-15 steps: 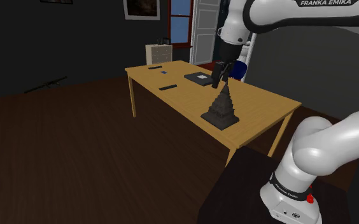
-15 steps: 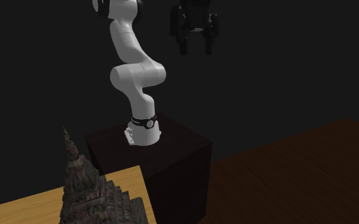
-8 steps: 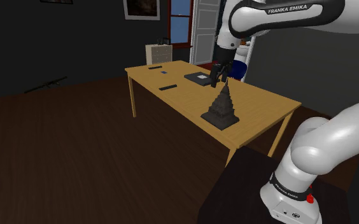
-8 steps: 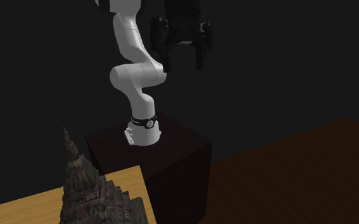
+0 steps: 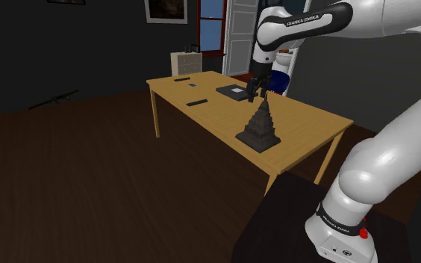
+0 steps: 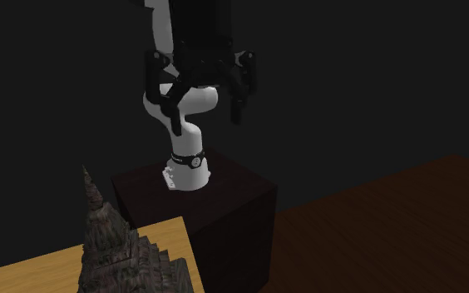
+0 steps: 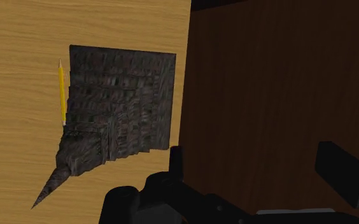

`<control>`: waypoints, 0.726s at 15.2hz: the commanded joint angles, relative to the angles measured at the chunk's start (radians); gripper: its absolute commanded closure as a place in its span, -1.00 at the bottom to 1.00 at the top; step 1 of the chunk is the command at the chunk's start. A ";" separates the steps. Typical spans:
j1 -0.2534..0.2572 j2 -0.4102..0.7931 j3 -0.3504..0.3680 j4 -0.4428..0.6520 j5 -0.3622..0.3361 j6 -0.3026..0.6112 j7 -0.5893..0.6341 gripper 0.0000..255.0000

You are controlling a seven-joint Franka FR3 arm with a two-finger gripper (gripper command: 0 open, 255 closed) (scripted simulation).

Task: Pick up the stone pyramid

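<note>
Shoulder view: the stone pyramid (image 5: 260, 127), dark grey and stepped with a thin spire, stands upright on a light wooden table (image 5: 201, 110), near the table's edge on the stand's side. The jaws hang off to one side of its tip, clear of it, at the end of the white arm (image 5: 381, 172) that rises from the dark stand (image 5: 291, 224). Beyond the pyramid on the table lies a flat dark pad (image 5: 233, 91) with a pale patch, and farther along lie a few small dark items (image 5: 195, 102). The floor (image 5: 89, 172) around the table is dark wood. The walls behind the pyramid are dark, with a framed picture (image 5: 166, 9), a red-framed window (image 5: 211, 22), a white door (image 5: 240, 41) and a low pale cabinet (image 5: 185, 63). In the wrist view the pyramid's square base is seen from above, its spire pointing aslant, and a yellow pencil (image 7: 62, 92) lies on the table just beside one edge of the base. The jaws are open: the two black fingers (image 7: 175, 164) stand well apart, with nothing between them, and the pyramid sits off to one side of them. The second exterior view shows the open jaws off to one side of the pyramid, in front of the arm.
</note>
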 commanded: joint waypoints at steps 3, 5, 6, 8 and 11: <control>-0.028 0.137 -0.055 0.074 0.010 0.027 -0.047 -1.00; -0.043 0.203 -0.080 0.119 0.019 0.030 -0.072 -1.00; -0.051 0.236 -0.092 0.142 0.025 0.031 -0.084 -1.00; -0.068 0.305 -0.114 0.192 0.039 0.030 -0.109 -1.00; -0.097 0.411 -0.145 0.273 0.064 0.024 -0.146 -1.00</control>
